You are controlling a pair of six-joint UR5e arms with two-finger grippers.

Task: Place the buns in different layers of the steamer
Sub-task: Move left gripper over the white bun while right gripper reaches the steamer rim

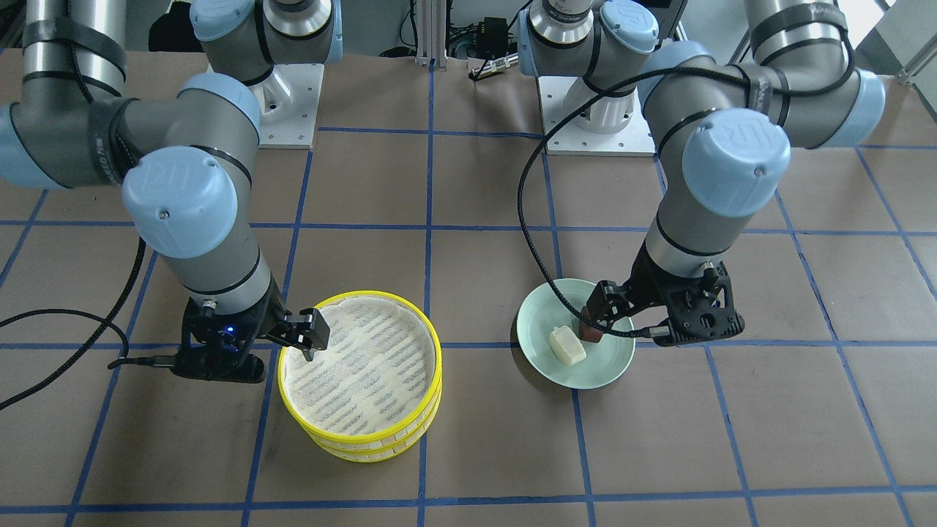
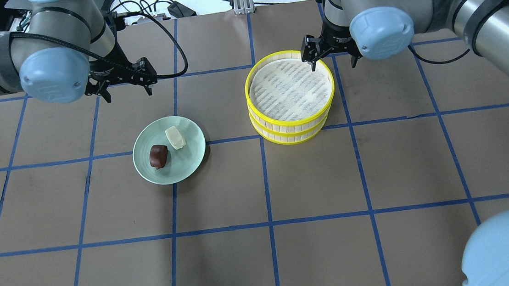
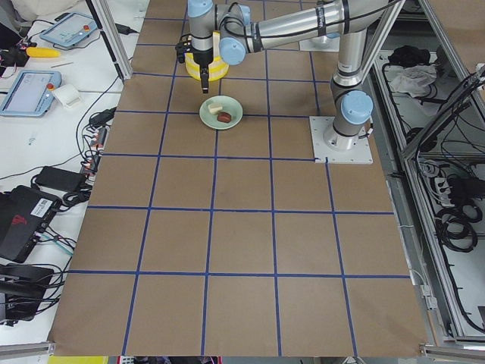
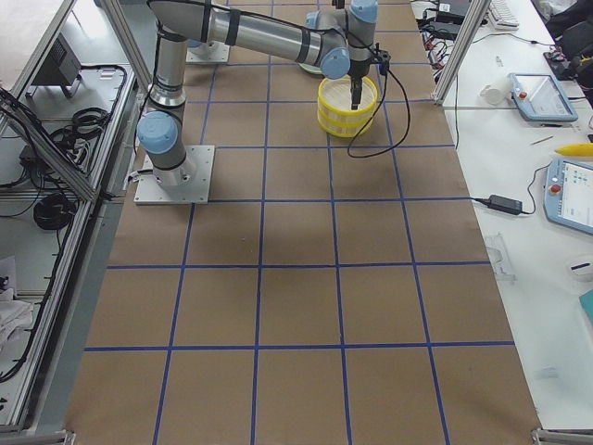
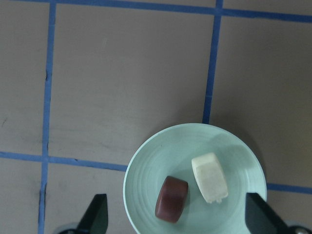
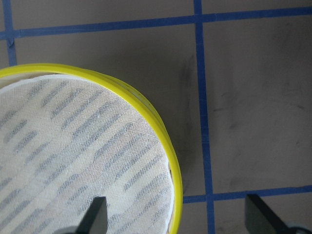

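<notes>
Yellow-rimmed steamer (image 2: 293, 122) stands in the upper middle of the overhead view, just right of centre. Its two trays are stacked, and the mesh (image 2: 289, 89) of the top tray is bare.

Plate (image 2: 187, 160), pale green, sits left of centre in that view, well apart from the steamer. Both buns lie on it. Cream bun (image 2: 175, 137) is toward the plate's upper right, brown bun (image 2: 159, 155) just beside it at lower left. I cannot tell whether the two touch.

My left pincer (image 2: 128, 94) hangs spread wide, with nothing in it. In the overhead view it shows above and left of the plate. In the left wrist view the plate fills the bottom of the frame and both buns lie between my two fingertips. In the front view one finger overlaps the brown bun; from these views I am above it, not on it.

My right pincer (image 2: 333, 62) is also spread wide and holds nothing. It straddles the steamer's rim at the upper right of the stack: one finger over the mesh, the other outside the wall. Whether the inner tip touches the mesh, I cannot tell.

Desk (image 2: 313, 179): brown paper, blue tape grid.
</notes>
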